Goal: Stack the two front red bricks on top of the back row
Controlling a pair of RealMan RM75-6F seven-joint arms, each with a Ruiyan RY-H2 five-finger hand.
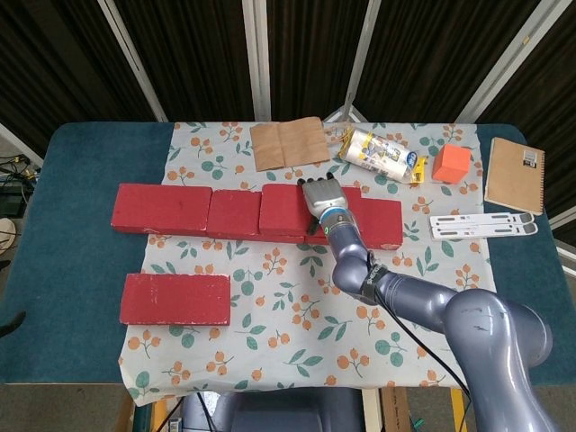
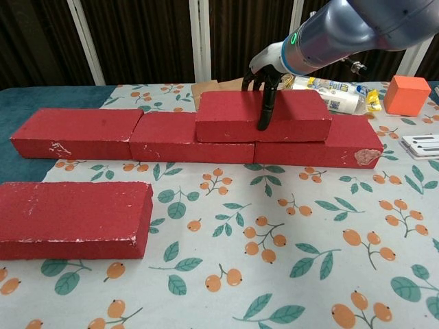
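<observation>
Nearest, at the lower left of the chest view, the second front brick [image 2: 74, 219] lies flat on the counter [image 1: 72, 270], well apart from the back row [image 2: 185, 137] and not yet lifted. Beyond it, at upper centre, the stacked brick [image 2: 260, 116] sits on the row across a seam between two back bricks, with the right hand [image 2: 266, 65] gripping it, one of the fingers [image 2: 265, 110] down its front face. To finish this step well, I judge the hand should square the brick's long edge to the row, confirm it sits flat, then spread the fingers slowly and lift straight up without dragging it.
</observation>
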